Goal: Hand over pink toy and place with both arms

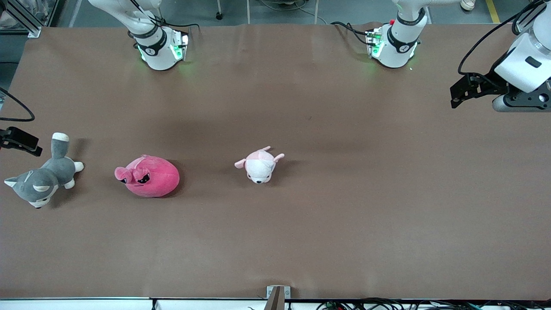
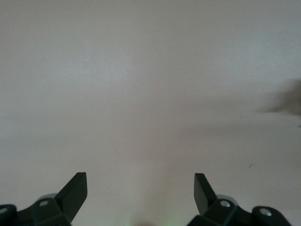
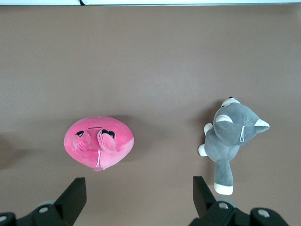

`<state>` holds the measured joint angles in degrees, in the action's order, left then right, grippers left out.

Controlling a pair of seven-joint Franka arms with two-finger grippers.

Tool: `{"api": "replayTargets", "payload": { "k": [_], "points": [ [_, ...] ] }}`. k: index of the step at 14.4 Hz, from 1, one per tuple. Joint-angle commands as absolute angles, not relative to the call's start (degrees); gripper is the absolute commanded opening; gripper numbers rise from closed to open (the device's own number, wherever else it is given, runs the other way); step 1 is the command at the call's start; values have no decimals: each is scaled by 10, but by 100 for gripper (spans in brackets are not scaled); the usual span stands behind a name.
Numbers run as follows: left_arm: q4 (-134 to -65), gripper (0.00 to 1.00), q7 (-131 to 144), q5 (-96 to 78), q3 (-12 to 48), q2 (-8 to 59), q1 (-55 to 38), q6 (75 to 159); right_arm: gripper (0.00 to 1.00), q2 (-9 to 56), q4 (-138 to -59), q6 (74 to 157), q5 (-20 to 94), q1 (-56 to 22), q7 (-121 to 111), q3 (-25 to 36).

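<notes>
The pink toy [image 1: 148, 176] is a round hot-pink plush with dark angry eyes. It lies on the brown table toward the right arm's end, and it also shows in the right wrist view [image 3: 99, 142]. My right gripper [image 3: 139, 188] is open and empty, up in the air over the table between the pink toy and the grey dog. In the front view only part of my right gripper [image 1: 21, 140] shows at the picture's edge. My left gripper [image 1: 456, 95] is open and empty over bare table at the left arm's end, and it shows open in the left wrist view [image 2: 140, 188].
A grey-and-white plush dog [image 1: 43, 178] lies beside the pink toy, closer to the right arm's end of the table; it also shows in the right wrist view [image 3: 230, 136]. A small pale pink-and-white plush animal [image 1: 259, 165] lies near the table's middle. The brown table [image 1: 344, 224] is flat.
</notes>
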<state>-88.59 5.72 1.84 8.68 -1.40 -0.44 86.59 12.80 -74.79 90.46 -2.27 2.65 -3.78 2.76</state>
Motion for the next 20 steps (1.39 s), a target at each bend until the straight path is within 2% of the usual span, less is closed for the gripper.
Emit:
{"api": "replayTargets", "payload": {
  "k": [1, 5, 7, 20],
  "points": [
    [-884, 100, 47, 8, 87, -21, -1, 866, 100, 92, -790, 902, -12, 16, -42, 37],
    [-883, 100, 47, 8, 88, -20, -2, 866, 100, 20, -897, 943, -12, 13, -44, 36],
    [-884, 100, 47, 8, 87, -19, -1, 866, 100, -1, -926, 953, -13, 11, -40, 34],
    [-884, 100, 46, 8, 87, -18, 4, 864, 100, -6, -930, 948, -12, 14, -40, 35]
  ]
}}
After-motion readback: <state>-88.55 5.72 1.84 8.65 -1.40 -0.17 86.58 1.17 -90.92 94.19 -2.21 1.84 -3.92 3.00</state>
